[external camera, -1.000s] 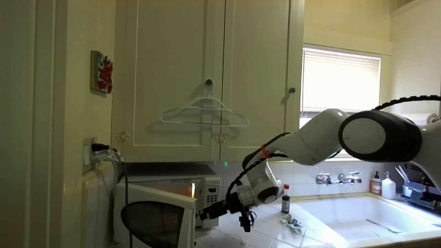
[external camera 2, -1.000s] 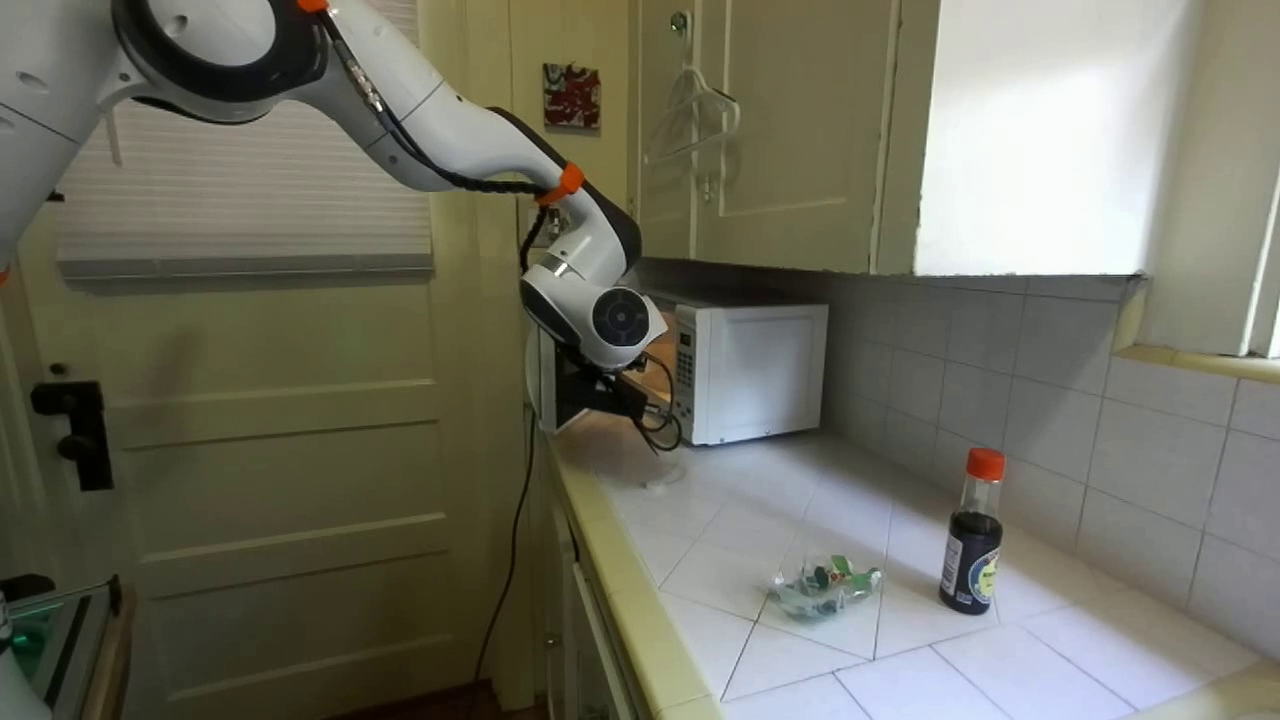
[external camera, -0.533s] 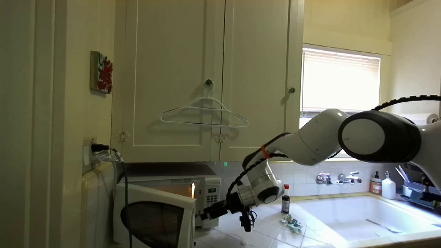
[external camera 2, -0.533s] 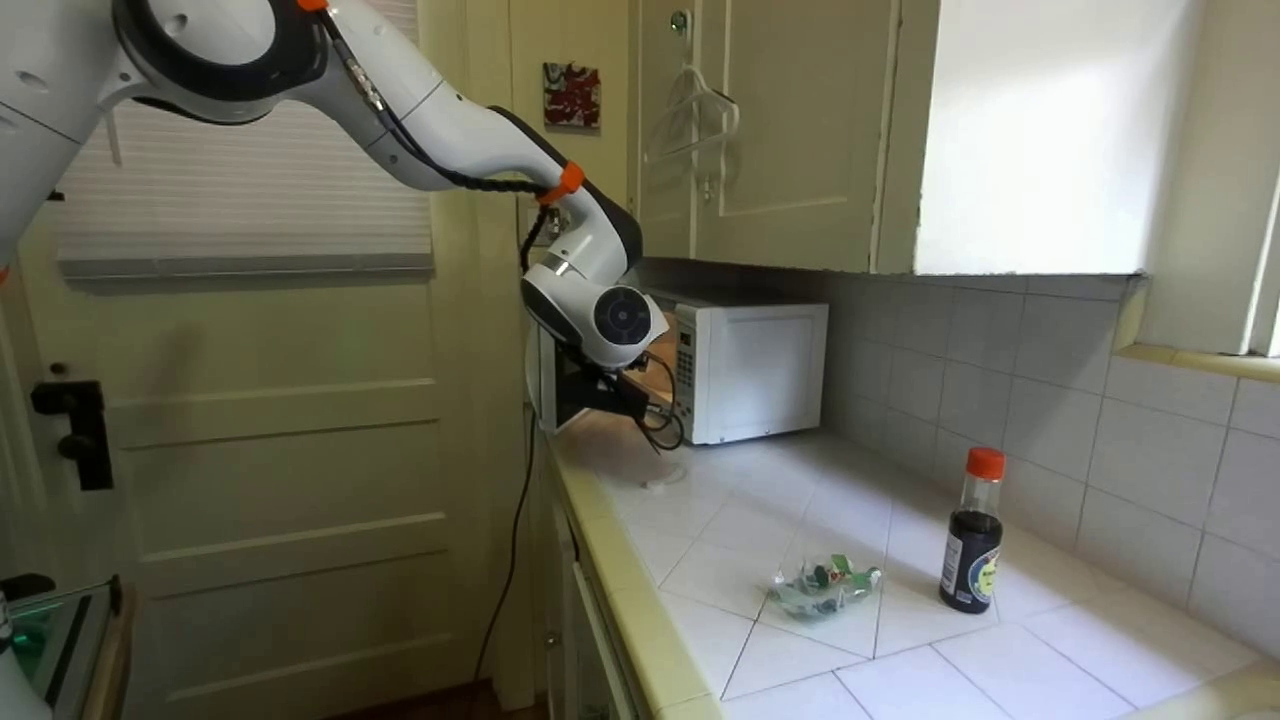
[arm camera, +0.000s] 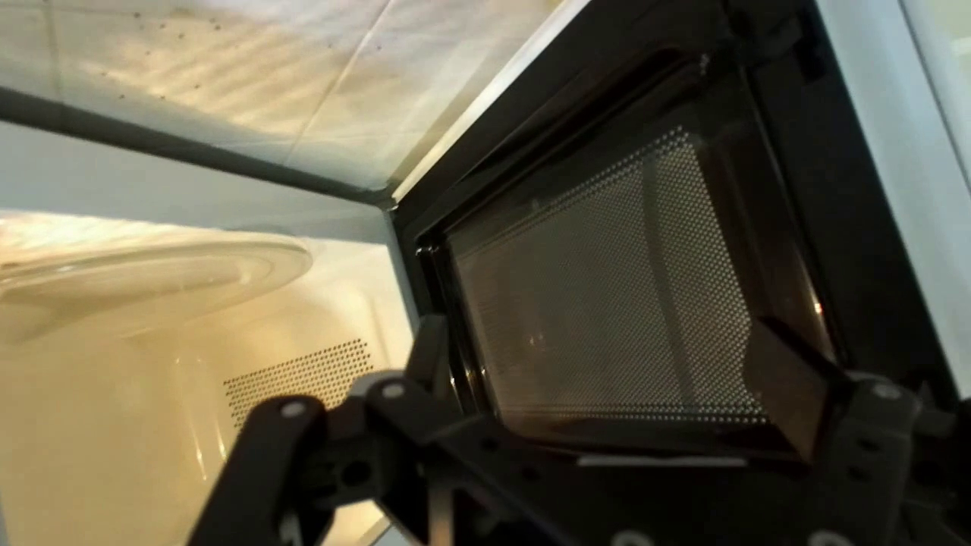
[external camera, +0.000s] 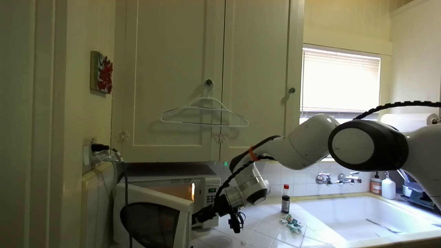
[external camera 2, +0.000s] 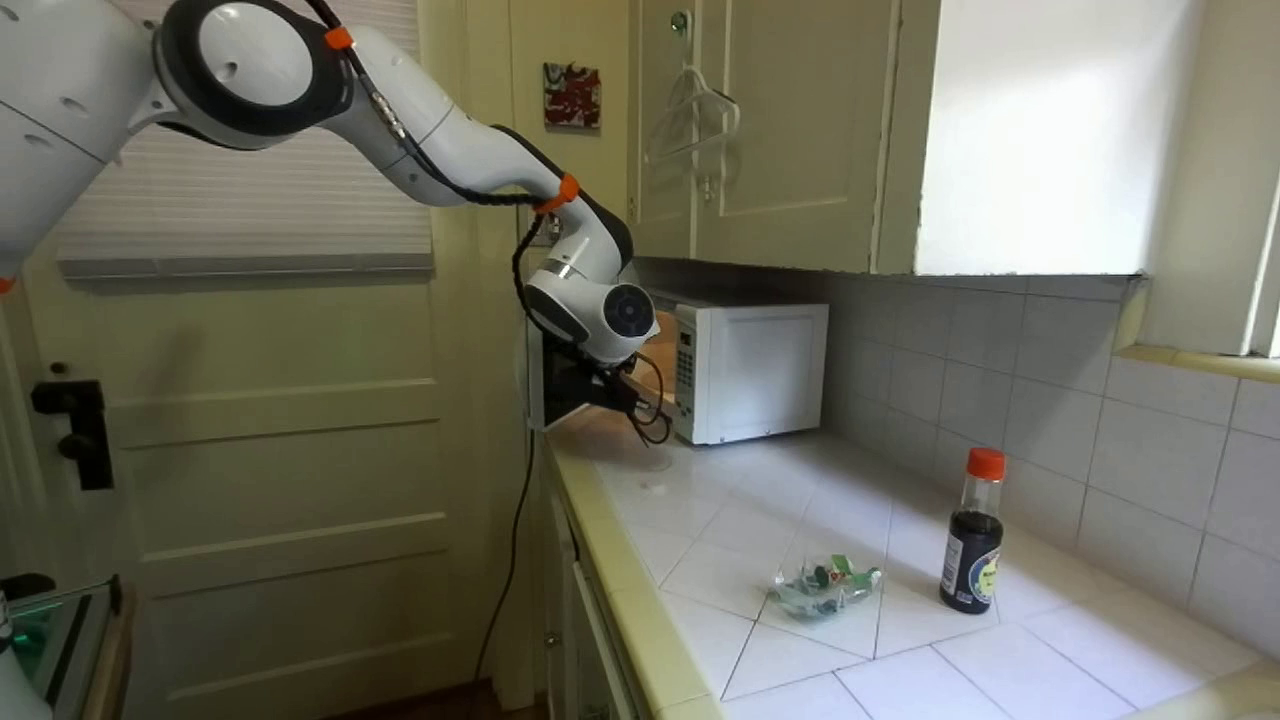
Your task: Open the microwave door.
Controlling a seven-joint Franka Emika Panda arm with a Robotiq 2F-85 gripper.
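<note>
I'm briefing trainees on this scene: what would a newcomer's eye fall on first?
Probably the white robot arm spanning the right half of an exterior view, its open gripper facing the inner side of the open microwave door. Next, the warm-lit microwave cavity, at the wrist view's left. Then the white hanger on the cabinet, above the microwave.

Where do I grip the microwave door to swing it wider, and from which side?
Probably the free upright edge of the microwave door, coming in from the sink side. The door stands ajar, that edge well clear of the microwave body; the open tool could perhaps straddle it, a jaw on each face.
</note>
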